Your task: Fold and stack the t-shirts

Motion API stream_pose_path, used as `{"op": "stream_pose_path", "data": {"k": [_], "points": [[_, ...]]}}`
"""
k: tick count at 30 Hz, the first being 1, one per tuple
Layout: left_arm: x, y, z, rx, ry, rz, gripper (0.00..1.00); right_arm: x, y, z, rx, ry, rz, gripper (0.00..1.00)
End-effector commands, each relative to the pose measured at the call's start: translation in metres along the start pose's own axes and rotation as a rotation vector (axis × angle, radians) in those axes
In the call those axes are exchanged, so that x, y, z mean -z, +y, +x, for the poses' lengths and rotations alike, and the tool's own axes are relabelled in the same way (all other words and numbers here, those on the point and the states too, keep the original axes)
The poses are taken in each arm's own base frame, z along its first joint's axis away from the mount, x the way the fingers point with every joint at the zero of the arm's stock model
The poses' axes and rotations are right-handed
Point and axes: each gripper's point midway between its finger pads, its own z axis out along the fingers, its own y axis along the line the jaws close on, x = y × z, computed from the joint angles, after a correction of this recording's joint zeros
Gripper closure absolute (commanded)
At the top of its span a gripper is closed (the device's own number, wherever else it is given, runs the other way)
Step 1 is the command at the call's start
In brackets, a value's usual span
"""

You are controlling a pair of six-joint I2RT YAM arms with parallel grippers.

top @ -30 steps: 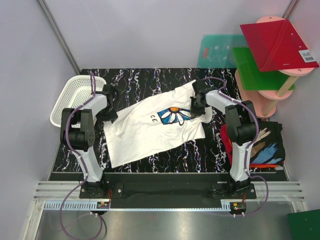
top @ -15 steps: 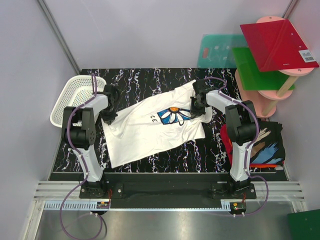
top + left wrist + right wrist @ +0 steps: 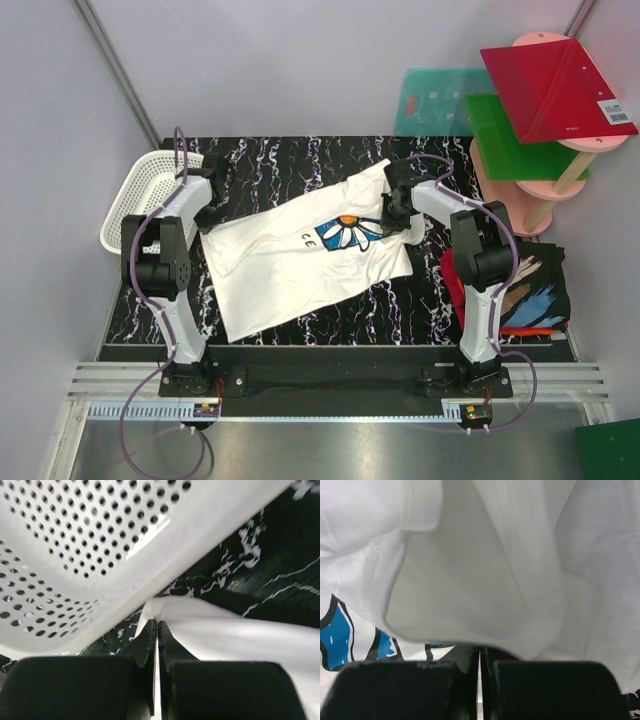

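Note:
The white t-shirt (image 3: pixel 300 270) with a blue daisy print (image 3: pixel 345 232) lies spread on the black marbled table (image 3: pixel 290 165). My left gripper (image 3: pixel 205 215) is shut on its left corner, next to the basket; in the left wrist view the white cloth (image 3: pixel 235 635) runs out from between the closed gripper (image 3: pixel 157 626). My right gripper (image 3: pixel 393 218) is shut on the shirt's right side. White fabric (image 3: pixel 485 580) drapes over that gripper (image 3: pixel 480 652). A black printed t-shirt (image 3: pixel 535 285) lies over a red-orange one (image 3: pixel 452 272) at the table's right edge.
A white mesh basket (image 3: pixel 150 195) stands at the table's left rear corner, its perforated wall (image 3: pixel 75 540) close above my left fingers. A pink stand with red and green boards (image 3: pixel 555 90) and a teal board (image 3: pixel 435 100) sit at the back right.
My left gripper closed on the shirt's left corner and drew it back and left toward the basket, stretching that edge. The right gripper stayed put, shut.

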Motion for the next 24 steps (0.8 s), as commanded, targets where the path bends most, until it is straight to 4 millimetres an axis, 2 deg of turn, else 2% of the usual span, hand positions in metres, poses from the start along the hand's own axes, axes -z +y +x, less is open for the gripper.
{"op": "stream_pose_path", "data": {"k": [1, 5, 15, 22, 24], "points": [[0.000, 0.009, -0.032, 0.033, -0.064, -0.090, 1.00, -0.008, -0.046, 0.020, 0.005, 0.044, 0.211, 1.00], [-0.004, 0.004, -0.044, 0.023, -0.068, -0.111, 1.00, -0.010, -0.048, 0.022, 0.009, 0.051, 0.224, 1.00], [-0.037, -0.004, -0.052, 0.014, -0.031, -0.180, 1.00, -0.015, -0.058, 0.026, 0.015, 0.063, 0.266, 1.00], [-0.039, -0.003, -0.069, 0.039, -0.052, -0.193, 1.00, -0.014, -0.058, 0.025, 0.014, 0.060, 0.272, 1.00], [-0.036, -0.010, -0.069, 0.032, -0.035, -0.148, 0.88, -0.013, -0.057, 0.024, 0.015, 0.054, 0.267, 1.00]]}}
